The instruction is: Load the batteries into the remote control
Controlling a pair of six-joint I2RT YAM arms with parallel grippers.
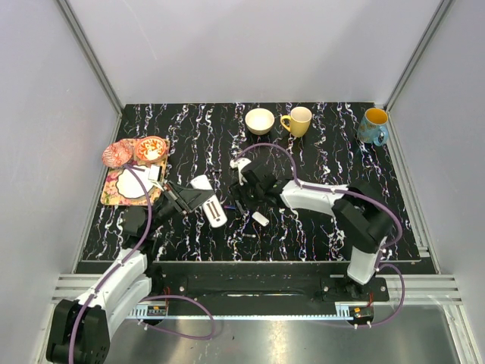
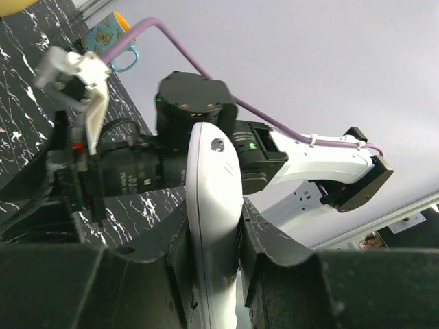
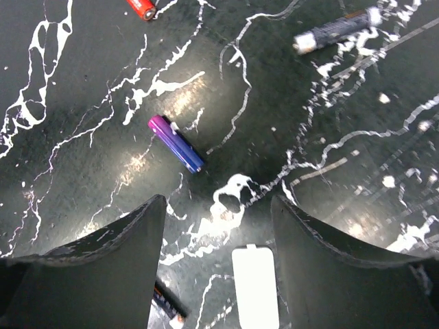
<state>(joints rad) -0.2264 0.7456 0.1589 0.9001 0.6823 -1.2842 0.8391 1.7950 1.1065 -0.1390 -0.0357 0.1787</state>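
- While the left gripper (image 2: 214, 214) pinches the remote control (image 2: 210, 171) by its long edges, the white handset sticks out beyond the fingertips, its end pointing toward the right arm, left of centre over the black marbled table (image 1: 326, 159).
- Over on the right, the right gripper (image 3: 218, 205) hangs low above the table, jaws spread wide, nothing between them.
- Look at the loose cells below it: a purple-and-blue battery (image 3: 176, 143) lies just ahead of the fingers, a red battery (image 3: 140, 7) at the far edge of the wrist view, a dark battery (image 3: 336, 29) with a silver end off to the side.
- One more, a half-hidden battery (image 3: 168, 305), peeks out beside one finger.
- A small white cover plate (image 3: 255, 279) lies flat on the table between the spread fingers.
- Along the back edge, well apart from all this: a cream bowl (image 1: 260, 120), a yellow mug (image 1: 298, 120) and a blue mug (image 1: 373, 126).
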